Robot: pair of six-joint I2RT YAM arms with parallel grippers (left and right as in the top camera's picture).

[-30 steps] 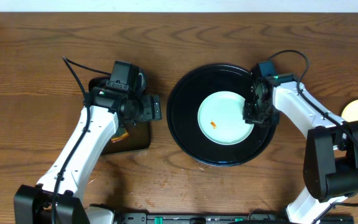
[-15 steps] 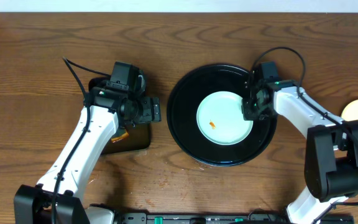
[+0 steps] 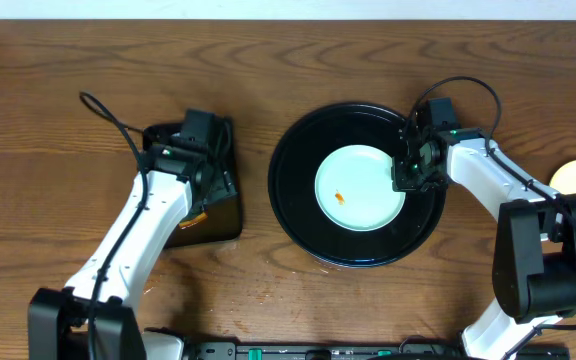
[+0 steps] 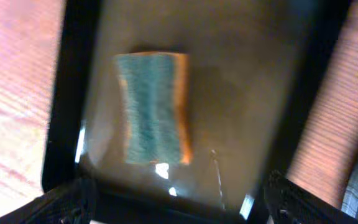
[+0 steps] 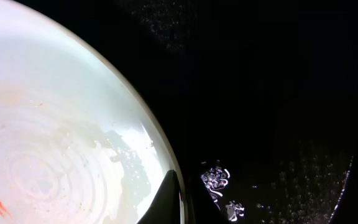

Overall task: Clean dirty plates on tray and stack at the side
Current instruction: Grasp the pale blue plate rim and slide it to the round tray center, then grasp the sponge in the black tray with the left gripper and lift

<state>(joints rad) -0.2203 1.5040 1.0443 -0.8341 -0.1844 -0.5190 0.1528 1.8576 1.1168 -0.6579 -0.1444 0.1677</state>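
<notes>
Pale blue plate (image 3: pixel 361 188), orange smear (image 3: pixel 339 197) unwiped, sits centered in round black tray (image 3: pixel 298 215). Right tool (image 3: pixel 411 170) is at its right rim, probably steadying it; can't tell if clamped. Left tool (image 4: pixel 180 202), fingers spread, hangs over sponge (image 4: pixel 153 107), likely to fetch it.

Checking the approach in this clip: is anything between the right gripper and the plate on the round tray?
Nothing visible. The right gripper sits at the plate's right rim inside the tray, one fingertip right against that rim.
</notes>
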